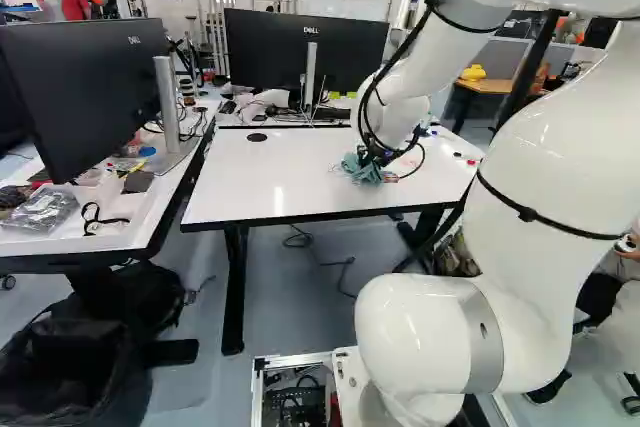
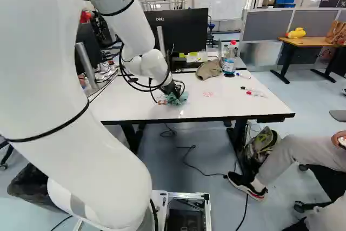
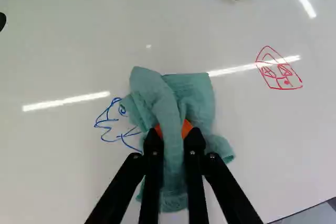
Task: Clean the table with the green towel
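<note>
Bunched on the white table [image 1: 270,187] lies the green towel [image 1: 362,169], under my gripper [image 1: 378,155]. In the right base view the gripper [image 2: 172,91] points down at the same towel [image 2: 177,99]. The wrist view shows the gripper [image 3: 174,132] shut on the towel [image 3: 197,95], a fold of it pinched between the orange pads. A blue drawing [image 3: 113,124] shows beside the towel, partly covered by it. Farther off to the other side is a red house-like drawing [image 3: 279,73].
A brown cap [image 2: 208,70], a bottle [image 2: 230,60] and markers [image 2: 256,94] stand or lie on the table. Monitors [image 1: 305,52] rise behind it and to the left. A person's leg [image 2: 292,152] is near the table's right side.
</note>
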Motion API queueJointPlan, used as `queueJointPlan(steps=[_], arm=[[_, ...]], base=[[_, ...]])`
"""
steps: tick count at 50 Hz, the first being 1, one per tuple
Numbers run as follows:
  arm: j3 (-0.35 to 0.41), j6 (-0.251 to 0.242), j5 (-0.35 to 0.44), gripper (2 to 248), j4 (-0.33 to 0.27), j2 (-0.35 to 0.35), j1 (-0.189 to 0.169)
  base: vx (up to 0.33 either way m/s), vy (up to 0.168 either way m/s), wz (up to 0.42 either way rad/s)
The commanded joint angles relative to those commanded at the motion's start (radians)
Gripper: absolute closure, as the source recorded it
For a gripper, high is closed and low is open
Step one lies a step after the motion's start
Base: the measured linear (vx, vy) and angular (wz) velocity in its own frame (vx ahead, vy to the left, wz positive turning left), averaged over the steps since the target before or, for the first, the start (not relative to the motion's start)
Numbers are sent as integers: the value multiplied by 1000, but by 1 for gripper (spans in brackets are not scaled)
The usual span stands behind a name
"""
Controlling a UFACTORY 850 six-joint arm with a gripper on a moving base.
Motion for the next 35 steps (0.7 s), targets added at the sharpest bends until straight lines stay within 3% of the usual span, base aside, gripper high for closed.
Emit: queueJointPlan(steps=[17,35], arm=[[-63,0,0,200,0,-58,42],[-63,0,0,200,0,-58,105]], base=[[0,0,0],[0,0,0]])
